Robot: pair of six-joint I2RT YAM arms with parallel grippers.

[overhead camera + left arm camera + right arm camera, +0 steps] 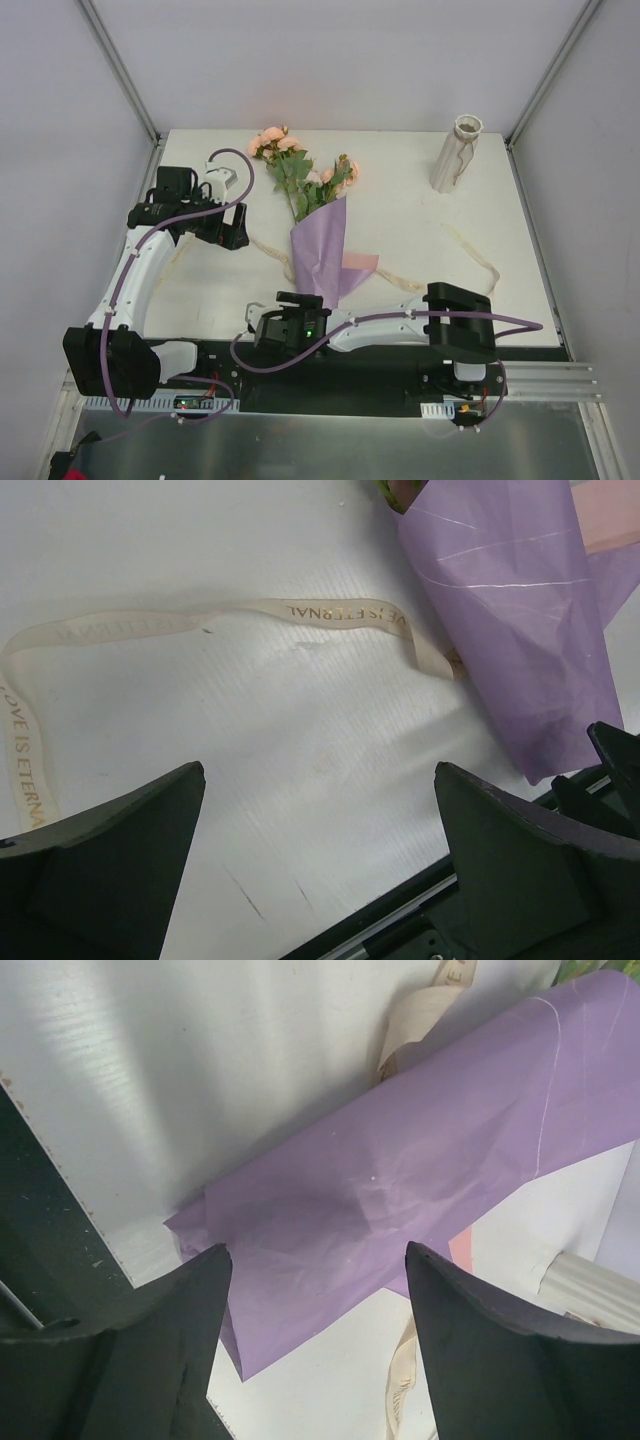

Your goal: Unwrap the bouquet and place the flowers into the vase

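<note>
The bouquet lies in the middle of the table, its peach-pink flowers (300,165) pointing to the far side and its lilac wrap (322,250) pointing to the near edge. The cream ribbon (470,250) lies loose on both sides of it. My right gripper (318,1260) is open, and the wrap's (400,1170) near end lies between its fingertips. Left of the bouquet, my left gripper (320,770) hangs wide open over bare table with nothing in it. The ribbon (300,615) and the wrap (510,610) lie beyond it. The off-white vase (456,152) stands at the back right.
A pink flap (360,262) of the inner paper sticks out on the wrap's right side. The table's dark front rail (420,905) runs along the near edge. Grey walls close in the table (400,215) at the back and sides.
</note>
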